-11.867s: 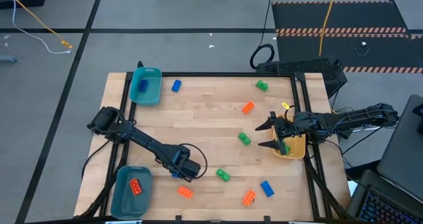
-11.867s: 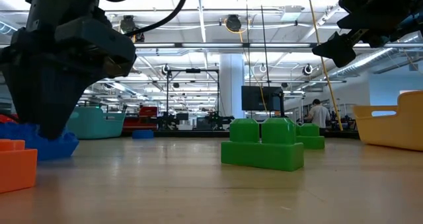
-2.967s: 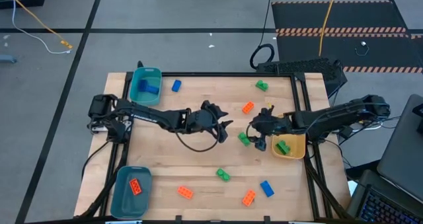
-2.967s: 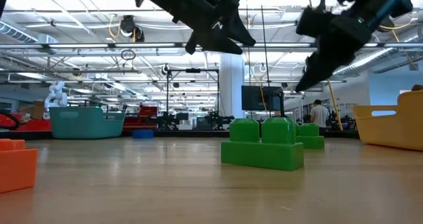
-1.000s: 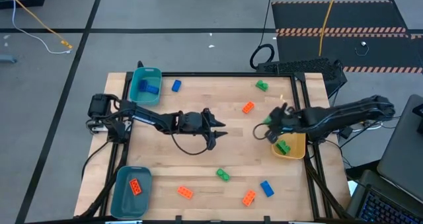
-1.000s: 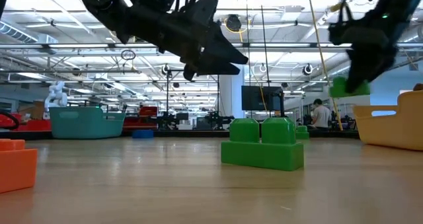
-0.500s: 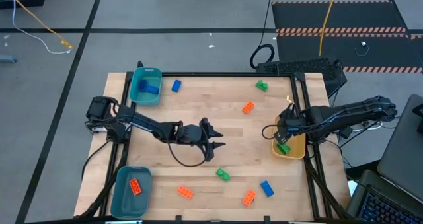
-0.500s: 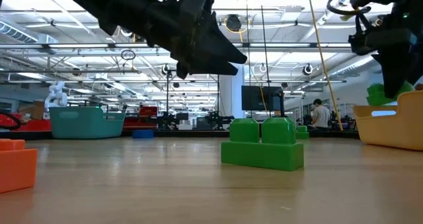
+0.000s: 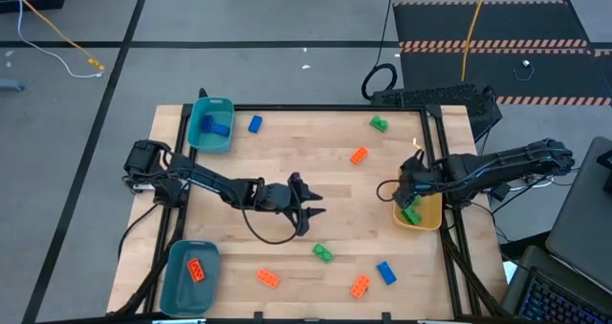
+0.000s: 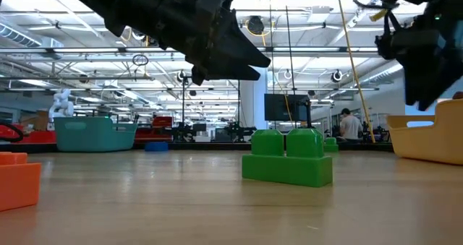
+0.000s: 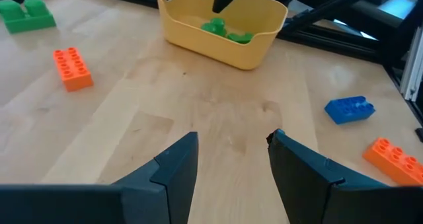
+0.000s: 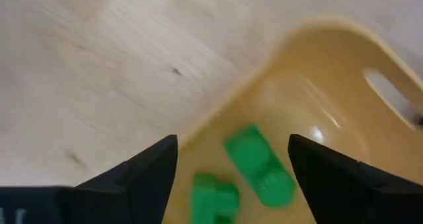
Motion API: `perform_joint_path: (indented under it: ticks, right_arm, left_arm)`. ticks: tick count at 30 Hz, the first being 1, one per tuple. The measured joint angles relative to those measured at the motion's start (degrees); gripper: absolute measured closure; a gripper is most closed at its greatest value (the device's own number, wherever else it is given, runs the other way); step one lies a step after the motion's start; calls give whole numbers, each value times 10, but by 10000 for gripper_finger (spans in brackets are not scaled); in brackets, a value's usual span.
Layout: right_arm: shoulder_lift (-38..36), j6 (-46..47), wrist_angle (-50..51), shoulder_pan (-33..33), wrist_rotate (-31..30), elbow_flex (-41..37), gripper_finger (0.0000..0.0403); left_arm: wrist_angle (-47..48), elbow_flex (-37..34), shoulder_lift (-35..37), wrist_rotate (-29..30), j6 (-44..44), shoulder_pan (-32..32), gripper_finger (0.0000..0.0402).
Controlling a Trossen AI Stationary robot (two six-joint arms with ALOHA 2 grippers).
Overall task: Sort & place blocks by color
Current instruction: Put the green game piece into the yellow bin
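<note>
1. High view: the right end effector (image 9: 409, 192) hangs over the near rim of the yellow bin (image 9: 427, 219) at the counter's (image 9: 287, 152) right edge, with green blocks (image 9: 410, 213) lying inside the bin, which appears to be the place for green. The left end effector (image 9: 308, 207) hovers above mid-counter, its nose pointing right, a green block (image 9: 323, 253) lying just on its near side, probably the next pick. One teal bin (image 9: 211, 125) holds two blue blocks (image 9: 218, 128), the other teal bin (image 9: 189, 275) an orange block (image 9: 196, 270). Loose blocks lie around: blue (image 9: 254, 124), green, orange (image 9: 359, 156), green (image 9: 379, 124), orange (image 9: 268, 278), orange (image 9: 360, 286), blue (image 9: 385, 272).

2. Low view: both arms hang clear of the counter; a large green block (image 10: 287, 157) sits in front, untouched.

3. Left wrist view: the left fingers (image 11: 173, 168) stand apart with only bare wood between them, holding nothing.

4. Right wrist view: the right fingers (image 12: 148, 173) are spread wide and empty, directly above the bin, where two green blocks (image 12: 259, 164) rest, suggesting a drop is complete.
</note>
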State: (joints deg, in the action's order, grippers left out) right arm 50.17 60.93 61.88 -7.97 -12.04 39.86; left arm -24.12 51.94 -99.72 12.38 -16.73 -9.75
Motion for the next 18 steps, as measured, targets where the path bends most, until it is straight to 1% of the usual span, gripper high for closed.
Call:
perform_joint_path:
  ticks: [3,6,9,11,15,18]
  right_arm:
    - [0,-69,-60,1,-17,0,135]
    - [4,-130,-160,1,-22,0,143]
    - [22,-161,-235,1,-8,0,148]
    - [41,-162,-271,-2,4,-7,151]
    - [86,-121,-317,-16,47,-43,156]
    - [122,-103,-313,-19,89,-63,156]
  left_arm:
    - [0,0,0,8,2,1,218]
    - [-1,0,0,9,2,6,218]
    - [-1,0,0,10,1,11,218]
    - [-1,0,0,11,0,13,218]
    - [-1,0,0,10,0,12,218]
    - [0,0,0,10,0,12,218]
